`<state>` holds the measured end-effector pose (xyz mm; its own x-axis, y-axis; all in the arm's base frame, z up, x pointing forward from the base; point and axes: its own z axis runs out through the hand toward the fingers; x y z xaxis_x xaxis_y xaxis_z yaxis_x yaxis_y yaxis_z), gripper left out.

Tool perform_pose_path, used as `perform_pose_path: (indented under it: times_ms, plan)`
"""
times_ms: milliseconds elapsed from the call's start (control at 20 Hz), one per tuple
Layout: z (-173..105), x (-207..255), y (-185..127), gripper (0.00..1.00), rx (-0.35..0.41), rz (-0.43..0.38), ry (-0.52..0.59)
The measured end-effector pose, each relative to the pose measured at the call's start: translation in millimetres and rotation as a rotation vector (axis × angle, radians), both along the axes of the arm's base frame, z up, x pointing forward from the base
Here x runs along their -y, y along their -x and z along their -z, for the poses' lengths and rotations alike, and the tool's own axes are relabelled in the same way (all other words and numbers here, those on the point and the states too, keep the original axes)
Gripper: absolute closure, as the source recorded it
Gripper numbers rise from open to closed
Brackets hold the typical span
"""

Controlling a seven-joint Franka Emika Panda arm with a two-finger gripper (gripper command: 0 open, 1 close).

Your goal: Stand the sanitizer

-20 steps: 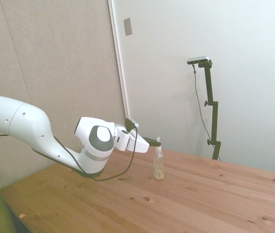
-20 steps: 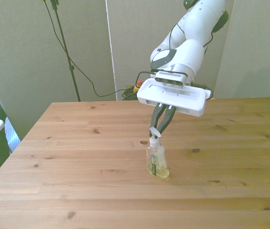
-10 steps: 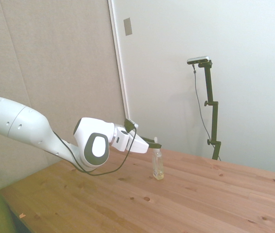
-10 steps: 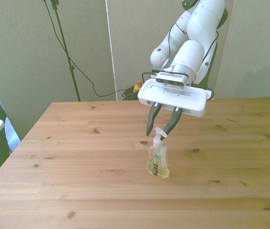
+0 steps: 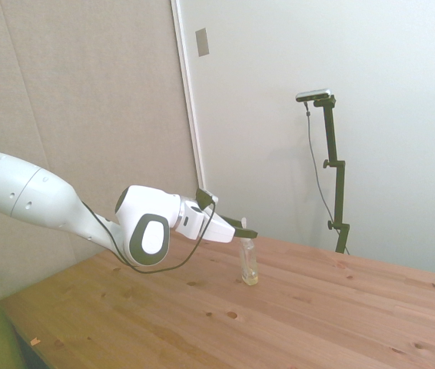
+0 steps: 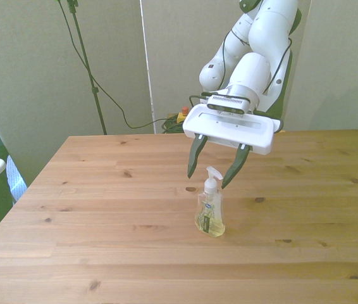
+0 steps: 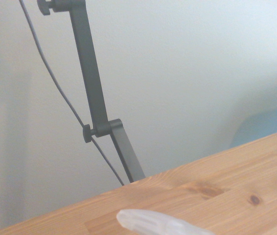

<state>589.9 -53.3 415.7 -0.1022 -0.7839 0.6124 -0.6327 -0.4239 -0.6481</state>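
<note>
Side view – bottle: the sanitizer [image 5: 249, 264] stands upright on the tabletop [image 5: 294, 315], near its far edge, cap on top.
Side view – me: my fingers [image 5: 246, 232] sit level with the cap; I cannot tell from here whether they touch it.
Front view – fingers: my fingers [image 6: 214, 173] are spread wide apart, one on each side of the white nozzle, gripping nothing.
Front view – bottle: the sanitizer [image 6: 209, 211] rests on its own base, mid-tabletop.
Front view – doing it well: I judge the stand done; I should pull straight back and up, without brushing the nozzle, since a nudge could tip it.
Wrist view – bottle: only a blurred white tip of the sanitizer [image 7: 153, 223] shows.
</note>
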Motion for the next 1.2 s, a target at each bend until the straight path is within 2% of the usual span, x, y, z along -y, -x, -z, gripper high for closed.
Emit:
perform_pose_path:
  times_ms: [450, 850, 1200]
  plan:
    - [-15, -3, 3, 0.00, -0.103, -0.057, -0.069]
    - [-31, 11, 20, 0.00, -0.314, -0.177, -0.170]
    - [-26, 15, 27, 0.00, -0.477, -0.304, -0.225]
